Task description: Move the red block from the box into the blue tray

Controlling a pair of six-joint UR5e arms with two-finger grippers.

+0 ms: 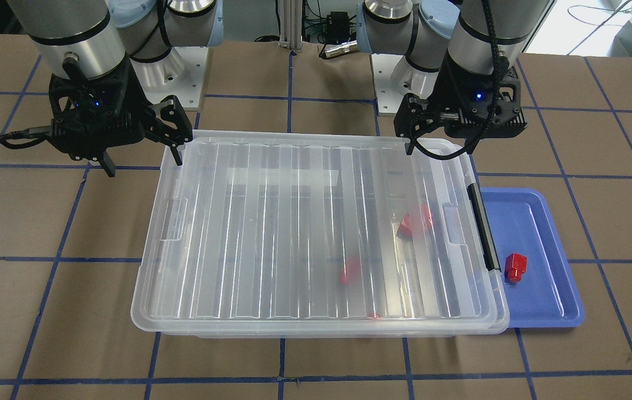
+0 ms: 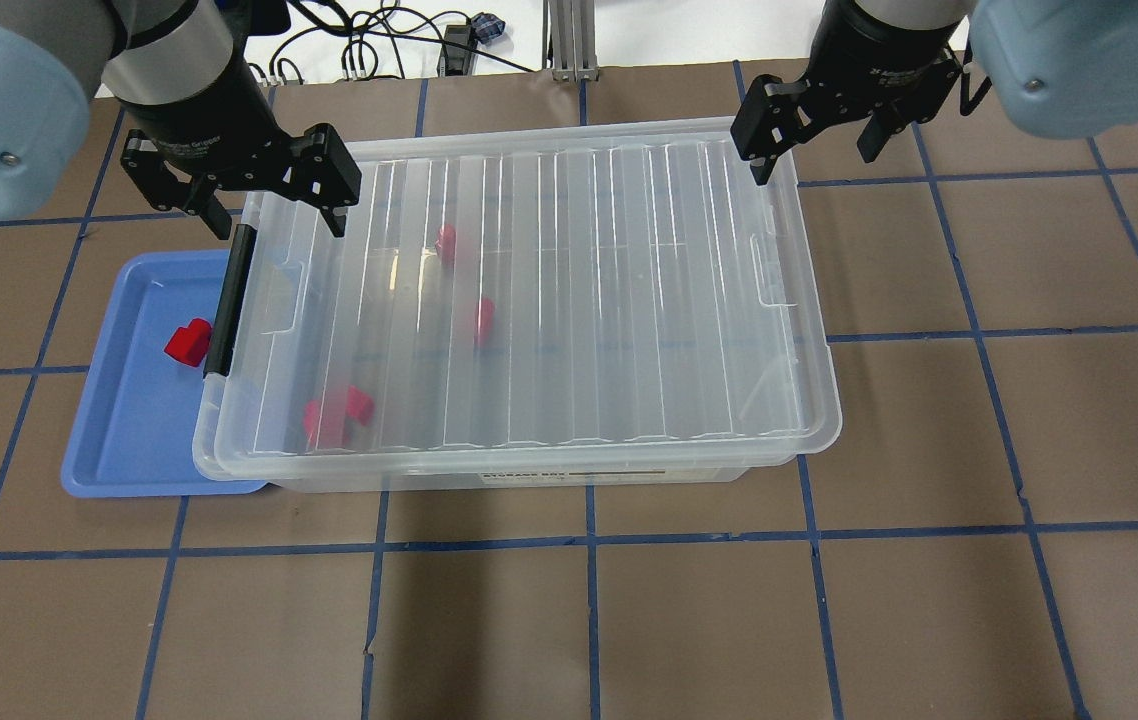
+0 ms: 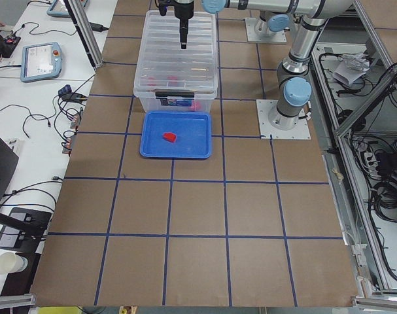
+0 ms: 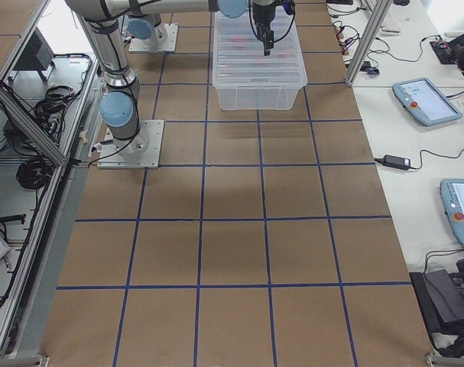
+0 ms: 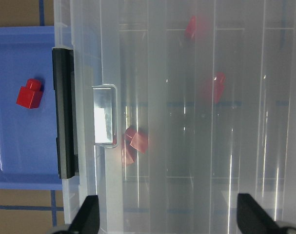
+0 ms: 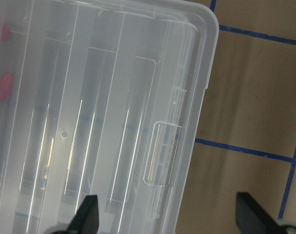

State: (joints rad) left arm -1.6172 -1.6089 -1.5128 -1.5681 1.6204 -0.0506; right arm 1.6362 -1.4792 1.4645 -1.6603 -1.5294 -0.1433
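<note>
The box (image 2: 579,300) stands mid-table with its ribbed clear lid shut; it also shows in the front view (image 1: 294,233). Several red blocks (image 2: 334,415) lie blurred inside under the lid. One red block (image 2: 189,342) lies in the blue tray (image 2: 129,440), next to the box's black handle (image 2: 229,300); the left wrist view shows this block (image 5: 29,93) too. My left gripper (image 2: 277,218) hovers open and empty over the box's far handle-end corner. My right gripper (image 2: 814,160) hovers open and empty over the opposite far corner.
The table is brown board with a blue tape grid (image 2: 829,560). The two arm bases (image 1: 171,72) stand behind the box. The tray's edge is partly tucked under the box's overhanging lid rim (image 1: 502,311).
</note>
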